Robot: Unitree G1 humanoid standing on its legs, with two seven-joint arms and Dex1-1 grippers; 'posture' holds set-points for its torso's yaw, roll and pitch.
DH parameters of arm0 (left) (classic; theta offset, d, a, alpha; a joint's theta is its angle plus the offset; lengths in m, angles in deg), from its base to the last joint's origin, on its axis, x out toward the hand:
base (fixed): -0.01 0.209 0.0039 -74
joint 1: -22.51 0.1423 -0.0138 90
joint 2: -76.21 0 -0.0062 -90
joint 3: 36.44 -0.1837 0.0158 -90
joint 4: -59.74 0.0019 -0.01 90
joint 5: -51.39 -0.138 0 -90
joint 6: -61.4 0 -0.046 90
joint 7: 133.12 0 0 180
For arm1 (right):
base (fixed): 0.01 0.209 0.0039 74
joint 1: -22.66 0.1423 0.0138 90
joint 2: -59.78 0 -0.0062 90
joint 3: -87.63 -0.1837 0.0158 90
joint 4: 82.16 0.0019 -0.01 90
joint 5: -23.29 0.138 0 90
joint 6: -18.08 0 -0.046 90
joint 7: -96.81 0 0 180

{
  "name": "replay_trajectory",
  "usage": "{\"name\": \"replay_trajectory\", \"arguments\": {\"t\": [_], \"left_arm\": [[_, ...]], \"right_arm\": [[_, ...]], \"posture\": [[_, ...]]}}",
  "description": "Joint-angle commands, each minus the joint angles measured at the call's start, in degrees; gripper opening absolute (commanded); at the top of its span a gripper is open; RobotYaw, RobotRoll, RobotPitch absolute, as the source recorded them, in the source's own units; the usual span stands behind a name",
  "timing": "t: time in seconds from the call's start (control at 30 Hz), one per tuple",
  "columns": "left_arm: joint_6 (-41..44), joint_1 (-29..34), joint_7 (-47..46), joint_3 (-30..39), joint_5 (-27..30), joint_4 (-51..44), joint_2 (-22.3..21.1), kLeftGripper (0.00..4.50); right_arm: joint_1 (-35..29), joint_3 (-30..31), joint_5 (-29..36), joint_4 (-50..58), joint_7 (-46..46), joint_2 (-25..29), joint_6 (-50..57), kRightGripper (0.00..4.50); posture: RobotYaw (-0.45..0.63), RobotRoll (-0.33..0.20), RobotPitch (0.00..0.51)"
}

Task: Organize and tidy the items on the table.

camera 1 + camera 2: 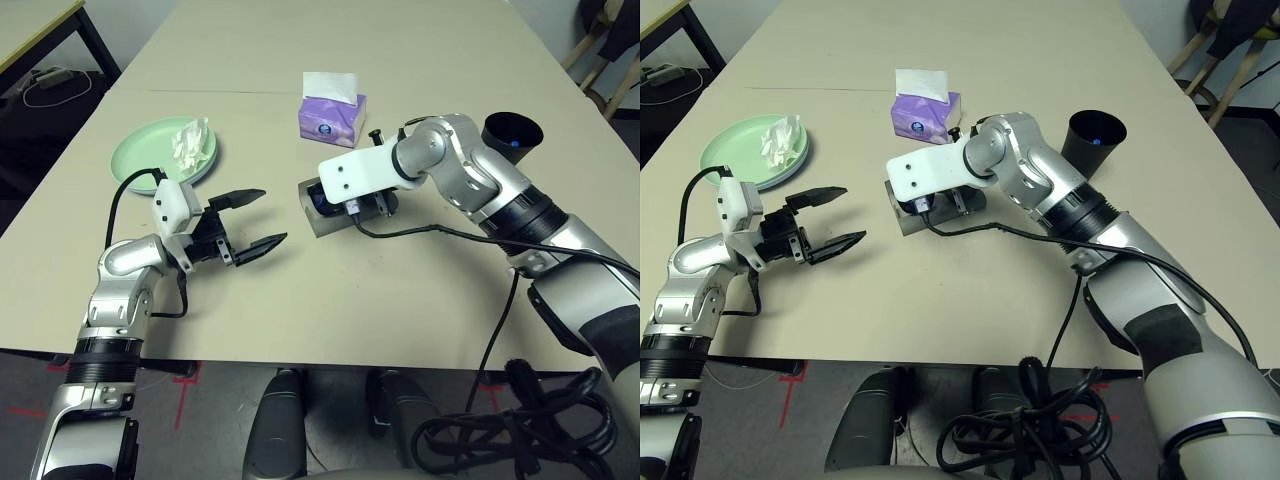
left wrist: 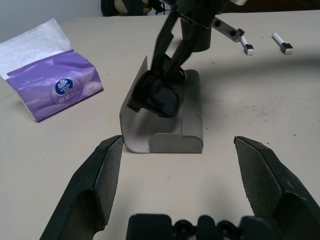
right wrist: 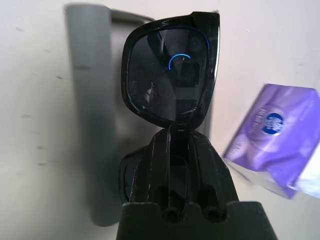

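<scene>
Beige and smooth, the table (image 1: 400,300) is crossed by a faint seam toward its far edge; dark flooring with red tape marks is seen below the near edge, and a second, black-legged table (image 1: 40,25) stands off the far-left corner with cables on the floor beneath it.

Near the left edge — a mint green plate (image 1: 150,150), stacked on a pale blue one, with a crumpled white tissue (image 1: 190,140) laid on it. A purple tissue box (image 1: 332,115) sits at mid-table just short of the seam. A black cup (image 1: 512,135) is placed upright toward the right edge.

The grey glasses case (image 2: 165,125) lies open at the table's centre. Black sunglasses (image 3: 172,75) are clamped in the right gripper (image 3: 172,150), fingers pressed together on the frame, held directly over the case.

The left gripper (image 1: 250,220) hovers just above the table near the front-left, fingers spread wide apart, nothing held — pointed toward the case.

Two small white pieces (image 2: 280,44) are noted on the table beyond the case.
</scene>
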Motion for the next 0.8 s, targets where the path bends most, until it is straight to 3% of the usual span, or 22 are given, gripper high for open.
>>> {"name": "replay_trajectory", "arguments": {"t": [0.03,0.43,0.8], "left_arm": [[0.8,0.6,0.5,-0.4,0.4,-1.4,-0.3,4.50],[1.4,0.8,0.0,-0.6,0.2,-2.8,0.1,4.50],[1.8,2.0,-0.5,0.1,0.3,-3.9,-0.3,4.50]], "right_arm": [[1.2,0.1,-1.2,-2.0,1.2,-0.9,-2.2,0.38],[0.9,0.5,-4.5,-6.7,3.4,-2.1,-7.8,0.38],[-2.5,0.2,-4.0,-4.7,0.7,-1.9,-8.3,0.38]], "posture": [[0.17,0.000,0.135],[0.18,0.000,0.144],[0.19,0.000,0.143]]}}
